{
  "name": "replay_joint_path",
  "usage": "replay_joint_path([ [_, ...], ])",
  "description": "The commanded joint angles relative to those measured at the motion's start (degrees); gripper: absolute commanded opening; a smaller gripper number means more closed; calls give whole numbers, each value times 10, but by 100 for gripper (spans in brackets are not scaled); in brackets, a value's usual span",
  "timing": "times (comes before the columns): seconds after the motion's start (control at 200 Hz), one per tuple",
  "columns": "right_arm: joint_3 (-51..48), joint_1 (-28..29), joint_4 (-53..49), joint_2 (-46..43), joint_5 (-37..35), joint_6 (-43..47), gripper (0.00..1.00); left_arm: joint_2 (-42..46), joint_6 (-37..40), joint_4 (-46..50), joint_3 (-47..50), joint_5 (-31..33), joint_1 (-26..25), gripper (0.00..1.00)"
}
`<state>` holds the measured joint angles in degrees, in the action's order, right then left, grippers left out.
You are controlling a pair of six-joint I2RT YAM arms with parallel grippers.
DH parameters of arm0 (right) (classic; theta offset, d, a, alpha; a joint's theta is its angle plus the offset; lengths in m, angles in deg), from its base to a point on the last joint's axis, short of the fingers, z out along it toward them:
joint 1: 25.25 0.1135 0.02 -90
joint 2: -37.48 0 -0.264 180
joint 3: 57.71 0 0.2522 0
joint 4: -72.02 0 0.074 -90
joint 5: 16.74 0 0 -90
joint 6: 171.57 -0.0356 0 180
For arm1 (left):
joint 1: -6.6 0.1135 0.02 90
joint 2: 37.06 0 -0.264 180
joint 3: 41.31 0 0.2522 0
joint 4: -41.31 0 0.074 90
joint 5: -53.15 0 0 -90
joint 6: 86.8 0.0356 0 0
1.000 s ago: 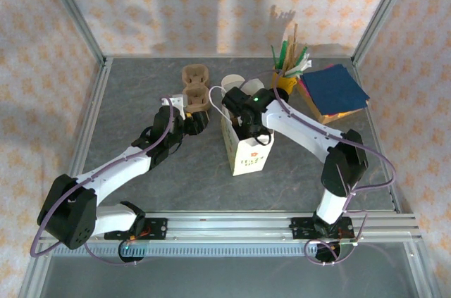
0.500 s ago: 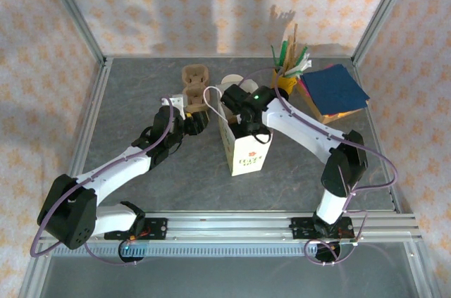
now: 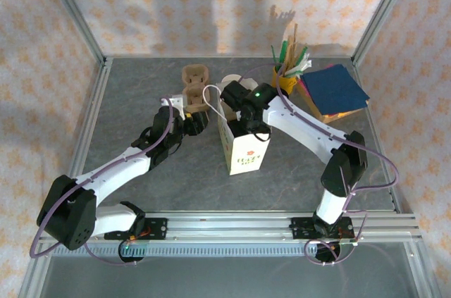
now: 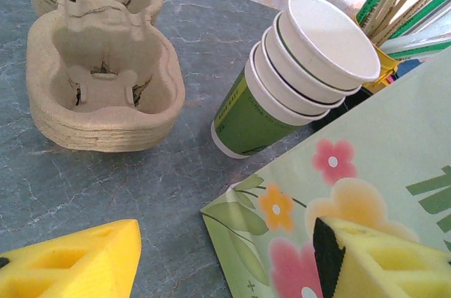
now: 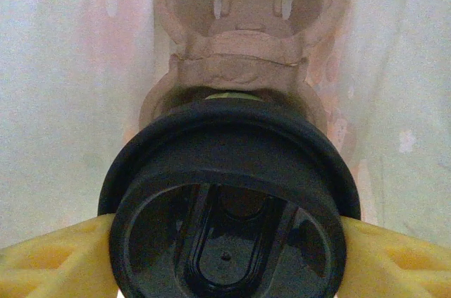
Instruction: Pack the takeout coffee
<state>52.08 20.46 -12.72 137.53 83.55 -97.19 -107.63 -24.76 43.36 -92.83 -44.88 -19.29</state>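
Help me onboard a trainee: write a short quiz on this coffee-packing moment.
1. True or false: the right end effector holds the takeout coffee inside the paper bag.
2. What lies below the cup in the bag? A) a pulp cup carrier B) blue napkins C) a pile of loose lids
3. In one word, how do the left end effector's jaws stand?
Key: 1 true; 2 A; 3 open.
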Motion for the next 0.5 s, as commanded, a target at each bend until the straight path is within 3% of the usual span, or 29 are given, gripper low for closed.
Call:
replay_joint_path([
  [0.0,21,5,-18,1,-19,-8,71,11,6,-7,3,11,-3,68],
  [0.491,11,6,-12,-1,-17,-5,71,12,5,-5,2,11,-4,68],
])
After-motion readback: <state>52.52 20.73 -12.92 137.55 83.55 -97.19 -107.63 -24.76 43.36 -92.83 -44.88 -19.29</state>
